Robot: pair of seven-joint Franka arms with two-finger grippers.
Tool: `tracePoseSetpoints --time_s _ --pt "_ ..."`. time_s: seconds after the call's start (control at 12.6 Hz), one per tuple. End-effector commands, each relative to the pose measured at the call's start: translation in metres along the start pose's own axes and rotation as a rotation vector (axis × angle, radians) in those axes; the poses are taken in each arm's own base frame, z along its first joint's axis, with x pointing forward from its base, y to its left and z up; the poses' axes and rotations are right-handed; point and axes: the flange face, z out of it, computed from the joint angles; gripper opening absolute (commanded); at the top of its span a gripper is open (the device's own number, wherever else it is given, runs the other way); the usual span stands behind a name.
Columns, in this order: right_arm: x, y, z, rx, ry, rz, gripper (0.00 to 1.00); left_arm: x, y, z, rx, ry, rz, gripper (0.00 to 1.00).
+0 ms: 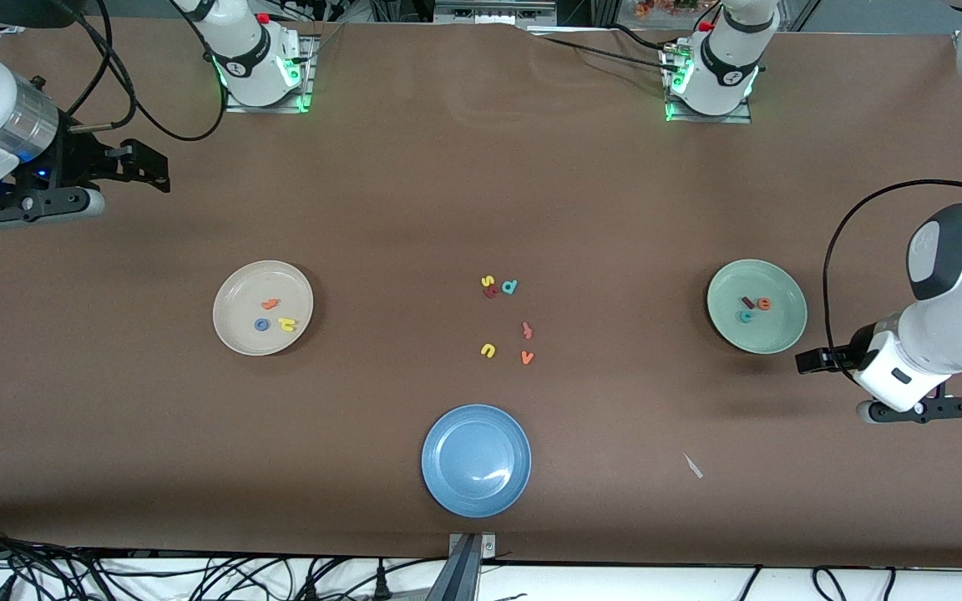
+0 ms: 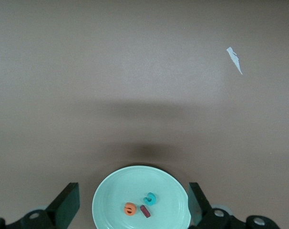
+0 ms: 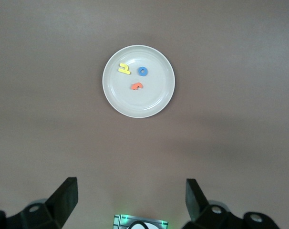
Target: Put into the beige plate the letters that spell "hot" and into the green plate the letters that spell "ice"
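The beige plate (image 1: pixel 239 292) (image 3: pixel 154 100) lies toward the right arm's end and holds an orange t (image 1: pixel 270 304), a blue o (image 1: pixel 261 325) and a yellow h (image 1: pixel 286 323). The green plate (image 1: pixel 775 334) (image 2: pixel 108 191) lies toward the left arm's end and holds a dark red i (image 1: pixel 748 302), an orange e (image 1: pixel 764 304) and a teal c (image 1: pixel 746 316). My right gripper (image 1: pixel 151 167) (image 3: pixel 131 195) hangs open and empty over bare table near its base. Beside the green plate, my left gripper (image 1: pixel 811 361) (image 2: pixel 133 202) is open and empty too.
Loose letters lie mid-table: yellow s (image 1: pixel 487 281), a red letter (image 1: pixel 491 292), teal d (image 1: pixel 510 287), a salmon t-like letter (image 1: pixel 527 330), yellow u (image 1: pixel 488 351), orange v (image 1: pixel 528 357). A blue plate (image 1: pixel 476 492) sits nearest the front camera. A white scrap (image 1: pixel 692 466) lies near it.
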Motion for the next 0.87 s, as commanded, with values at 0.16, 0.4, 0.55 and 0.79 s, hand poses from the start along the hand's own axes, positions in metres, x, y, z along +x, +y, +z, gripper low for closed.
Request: tracePoseSetpoints --time_s 0.16,0.4,0.55,0.79 --pt "0.0028 0.0021 -0.0272 -0.039 -0.004 0.009 1.0 -0.0011 -0.0001 -0.0084 -0.009 -0.006 0.007 1.0" --pt "-0.0005 0.0089 -0.0275 -0.037 -0.023 0.022 1.0 -0.0011 -0.0001 -0.0084 -0.009 -0.006 0.009 1.0" --pt "-0.0003 0.008 -0.0276 -0.037 -0.021 0.02 1.0 -0.0011 -0.0001 -0.0084 -0.009 -0.006 0.009 1.0" --pt "0.0022 0.0086 -0.0244 -0.041 -0.027 0.021 1.0 -0.001 -0.0009 -0.008 -0.008 -0.006 0.008 1.0"
